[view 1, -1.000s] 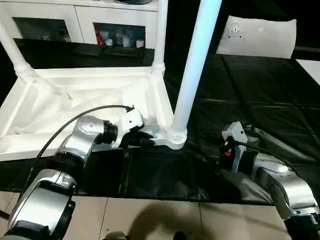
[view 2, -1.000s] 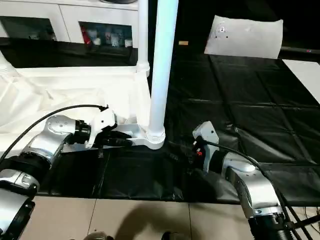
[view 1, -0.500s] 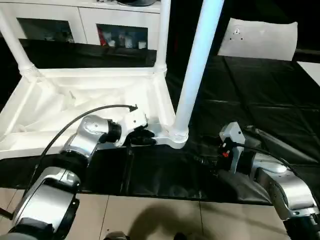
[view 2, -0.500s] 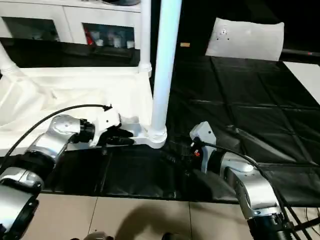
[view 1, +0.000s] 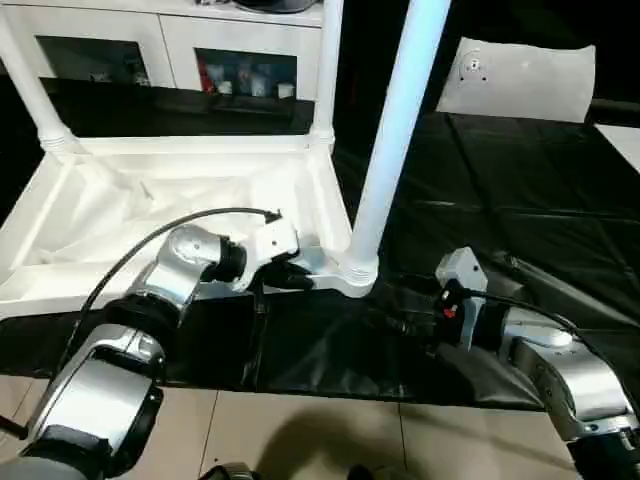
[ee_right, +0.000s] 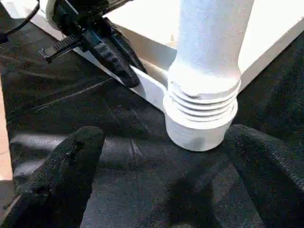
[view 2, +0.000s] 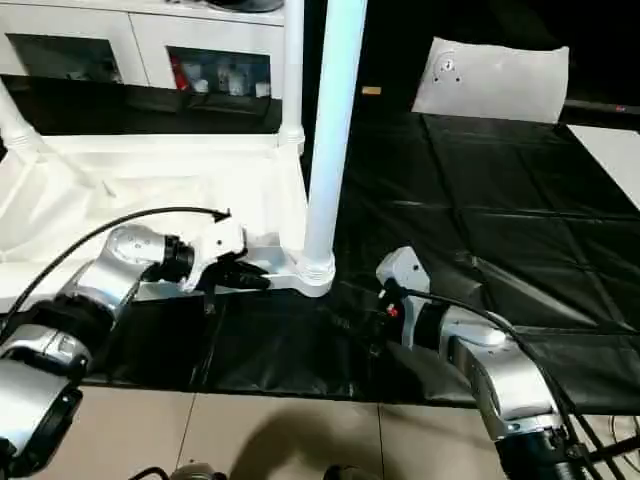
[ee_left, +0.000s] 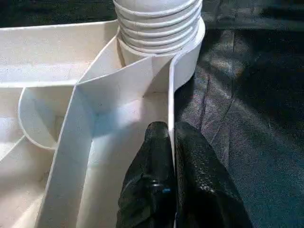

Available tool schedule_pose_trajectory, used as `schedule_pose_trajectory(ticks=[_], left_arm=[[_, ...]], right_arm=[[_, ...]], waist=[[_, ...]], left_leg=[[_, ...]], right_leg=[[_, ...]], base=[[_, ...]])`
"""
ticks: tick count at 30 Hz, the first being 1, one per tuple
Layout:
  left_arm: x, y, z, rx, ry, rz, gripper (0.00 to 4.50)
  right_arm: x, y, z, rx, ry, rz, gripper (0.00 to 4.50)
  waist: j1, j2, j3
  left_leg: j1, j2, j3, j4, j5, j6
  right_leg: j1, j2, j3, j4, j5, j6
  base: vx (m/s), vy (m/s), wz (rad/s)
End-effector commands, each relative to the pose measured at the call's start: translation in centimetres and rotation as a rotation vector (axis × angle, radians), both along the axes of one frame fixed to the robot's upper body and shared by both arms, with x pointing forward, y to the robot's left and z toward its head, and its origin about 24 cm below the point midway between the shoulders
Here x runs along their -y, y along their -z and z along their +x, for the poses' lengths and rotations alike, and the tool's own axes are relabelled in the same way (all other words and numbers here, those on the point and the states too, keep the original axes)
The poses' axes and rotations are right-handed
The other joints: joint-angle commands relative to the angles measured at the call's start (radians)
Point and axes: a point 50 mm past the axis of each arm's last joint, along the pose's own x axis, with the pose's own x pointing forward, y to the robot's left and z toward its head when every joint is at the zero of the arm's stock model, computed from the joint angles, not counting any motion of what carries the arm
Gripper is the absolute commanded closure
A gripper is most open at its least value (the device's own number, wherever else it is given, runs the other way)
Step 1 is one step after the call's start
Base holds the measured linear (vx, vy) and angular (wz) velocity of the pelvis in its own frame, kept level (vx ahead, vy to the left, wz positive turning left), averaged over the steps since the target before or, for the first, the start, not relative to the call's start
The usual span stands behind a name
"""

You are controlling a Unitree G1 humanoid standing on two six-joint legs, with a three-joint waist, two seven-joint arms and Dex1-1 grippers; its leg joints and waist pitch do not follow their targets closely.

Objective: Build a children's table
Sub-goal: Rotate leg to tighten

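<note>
The children's table lies upside down on the black mat: a white tabletop (view 1: 180, 200) with its ribbed underside up. Three white legs stand in its corner sockets: the near one (view 1: 390, 140), a far one (view 1: 322, 70) and a left one (view 1: 30, 90). My left gripper (view 1: 300, 281) is shut on the tabletop's front rim (ee_left: 170, 95), one finger on each side of the thin wall, just beside the near leg's socket (ee_left: 156, 23). My right gripper (ee_right: 164, 137) stands open low on the mat, its fingers (ee_right: 66, 175) spread to both sides of that socket without touching it.
White glass-door cabinets (view 1: 200, 60) stand behind the tabletop. A flat white sheet (view 1: 520, 75) lies at the far right of the black mat (view 1: 520, 200). Tiled floor (view 1: 300, 430) runs along the mat's front edge. A black cable (view 1: 150, 245) loops over my left forearm.
My left gripper's fingers have closed onto the tabletop's rim. The view has shifted a little; the right gripper stays open by the leg's base.
</note>
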Motion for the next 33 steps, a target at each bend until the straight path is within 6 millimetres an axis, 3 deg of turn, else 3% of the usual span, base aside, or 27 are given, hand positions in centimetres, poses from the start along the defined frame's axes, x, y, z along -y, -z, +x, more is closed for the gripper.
schedule_pose_trajectory(ticks=[1, 9, 15, 20, 33], left_arm=[[0.4, -0.2, -0.1, 0.001, 0.061, 0.024, 4.44], [0.7, -0.3, -1.5, -0.060, 0.309, 0.042, 4.44], [0.8, -0.4, -1.7, -0.048, 0.396, 0.090, 4.48], [0.8, -0.6, -1.5, -0.025, 0.405, 0.106, 4.50], [0.4, -0.5, -1.5, -0.004, 0.397, 0.125, 4.50]], right_arm=[[0.1, -0.5, 0.0, 0.025, -0.020, -0.014, 0.00], [0.3, -2.0, 0.8, 0.084, -0.122, -0.050, 0.00], [-0.7, -2.3, 1.0, 0.072, -0.277, -0.044, 0.00], [-1.5, -1.8, 1.1, 0.066, -0.366, -0.079, 0.46], [-1.9, -1.0, 2.1, 0.080, -0.363, -0.128, 1.59]], waist=[[0.001, -0.006, -0.085], [0.002, -0.006, -0.086], [0.019, -0.005, -0.085], [0.022, -0.008, -0.087], [0.023, -0.009, -0.087]], left_leg=[[-0.013, 0.037, -0.008, -0.064, -0.089, 0.065], [-0.013, 0.040, -0.006, -0.063, -0.077, 0.073], [-0.005, 0.048, -0.004, -0.064, -0.095, 0.066], [-0.007, 0.048, -0.004, -0.063, -0.092, 0.057], [-0.010, 0.044, -0.004, -0.062, -0.090, 0.047]], right_leg=[[0.067, -0.072, 0.059, -0.070, -0.273, -0.145], [0.071, -0.075, 0.060, -0.062, -0.237, -0.173], [0.063, -0.077, 0.060, -0.065, -0.272, -0.173], [0.065, -0.078, 0.060, -0.059, -0.246, -0.177], [0.066, -0.075, 0.058, -0.061, -0.288, -0.155]], base=[[0.000, 0.000, 0.00], [0.000, 0.000, 0.00], [0.000, 0.000, 0.00], [0.000, 0.000, 0.00], [0.000, 0.000, 0.00]])
